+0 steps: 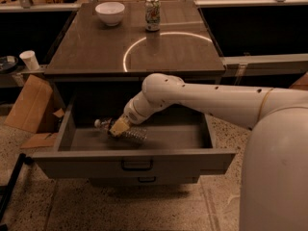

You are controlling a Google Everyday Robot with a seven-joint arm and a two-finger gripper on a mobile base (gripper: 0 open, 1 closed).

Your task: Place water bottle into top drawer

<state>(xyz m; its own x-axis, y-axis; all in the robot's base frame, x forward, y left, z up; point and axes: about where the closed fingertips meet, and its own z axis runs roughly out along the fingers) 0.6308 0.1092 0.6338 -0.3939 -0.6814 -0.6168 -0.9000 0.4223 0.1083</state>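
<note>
The water bottle (126, 132) is clear and ribbed with a white cap, lying on its side inside the open top drawer (134, 160), cap toward the left. My gripper (118, 128) reaches down into the drawer and sits over the bottle's middle, its tan fingers around the bottle. The drawer is pulled fully out, its flat grey front panel with a dark loop handle facing the camera. My white arm comes in from the right and covers part of the drawer's right half.
A white bowl (109, 12) and a green-and-white soda can (152, 14) stand at the back of the dark cabinet top (96, 52). A narrower drawer front (144, 180) sits below. Cardboard (26, 105) and a white cup (30, 59) are at the left.
</note>
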